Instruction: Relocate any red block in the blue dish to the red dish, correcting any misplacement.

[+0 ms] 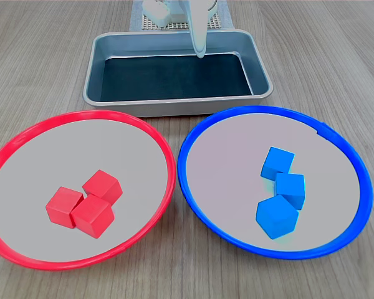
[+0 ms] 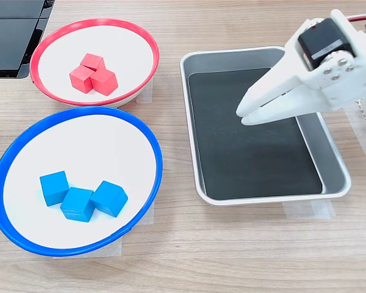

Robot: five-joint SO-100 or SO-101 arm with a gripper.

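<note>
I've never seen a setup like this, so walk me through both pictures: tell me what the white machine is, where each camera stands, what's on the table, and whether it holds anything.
The white machine is a small robot arm ending in a gripper, a two-fingered pincer. Its fingers look closed, with nothing between them, and it hangs over an empty metal tray.

The first exterior view faces the arm from across the table. The second exterior view looks down from the side, with the arm on the second exterior view's right.

On the wooden table sit two round dishes. The red dish holds three red blocks, touching in a cluster. The blue dish holds three blue blocks, also clustered. No red block lies in the blue dish.
</note>
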